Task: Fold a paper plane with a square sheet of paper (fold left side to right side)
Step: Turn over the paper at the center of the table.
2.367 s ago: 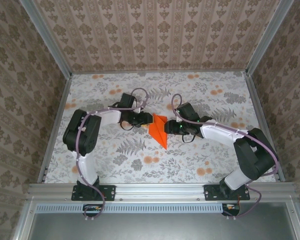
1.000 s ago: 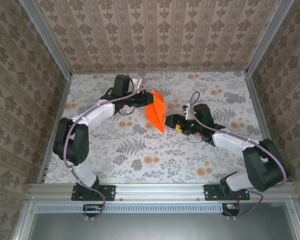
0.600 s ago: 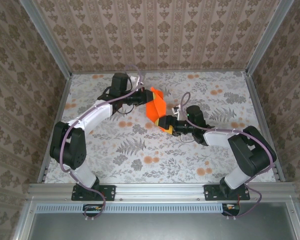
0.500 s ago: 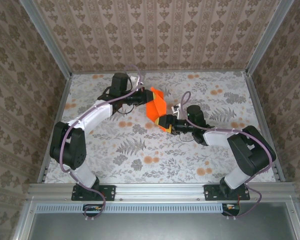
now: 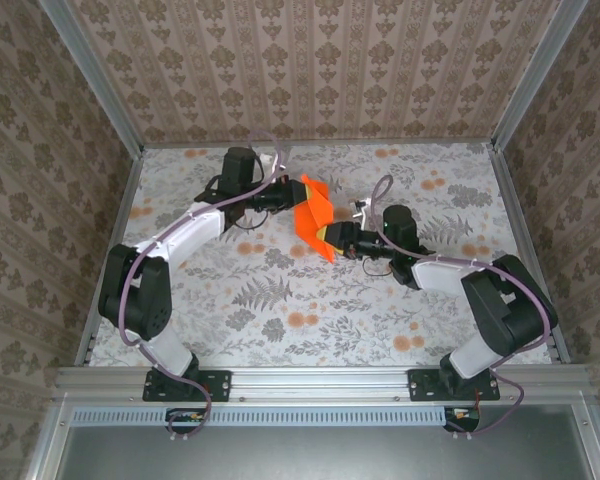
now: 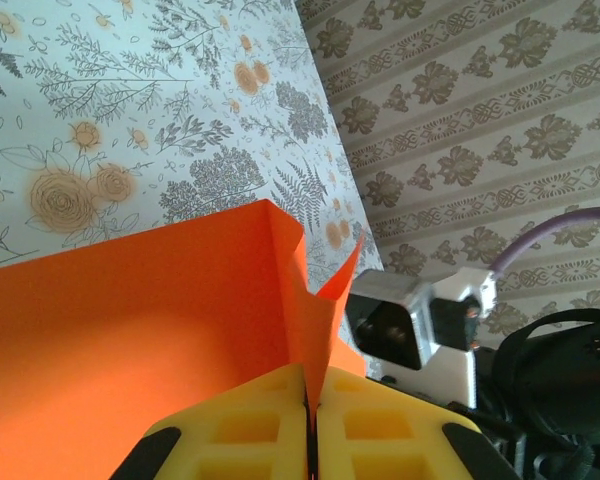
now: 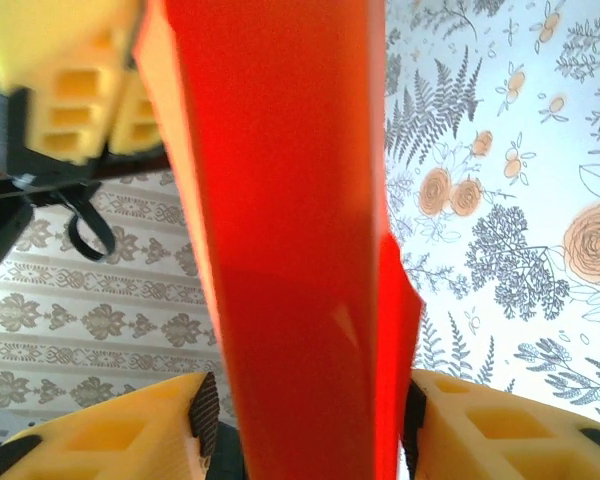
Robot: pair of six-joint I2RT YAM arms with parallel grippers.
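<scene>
The bright orange square sheet of paper (image 5: pixel 315 213), folded into a creased pointed paper plane shape, hangs tilted above the table's far middle. My left gripper (image 5: pixel 292 203) is shut on its upper left part; in the left wrist view the yellow fingers (image 6: pixel 230 430) pinch an upright fold of the paper (image 6: pixel 150 320). My right gripper (image 5: pixel 328 240) straddles the lower tip. In the right wrist view the paper (image 7: pixel 290 240) runs between the pads of the right gripper (image 7: pixel 308 410). The right pad touches it, and a thin gap shows at the left pad (image 7: pixel 204 402).
The floral table cover (image 5: pixel 280 300) lies under both arms, with patterned walls all round and metal rails (image 5: pixel 320 378) at the near edge. The left gripper's fingers (image 7: pixel 75 110) show beyond the paper in the right wrist view. The right wrist's camera housing (image 6: pixel 410 320) sits close behind the paper.
My right gripper rose at the paper's lower tip and its jaws narrowed around it. The left gripper closed on the paper and lifted it toward the back.
</scene>
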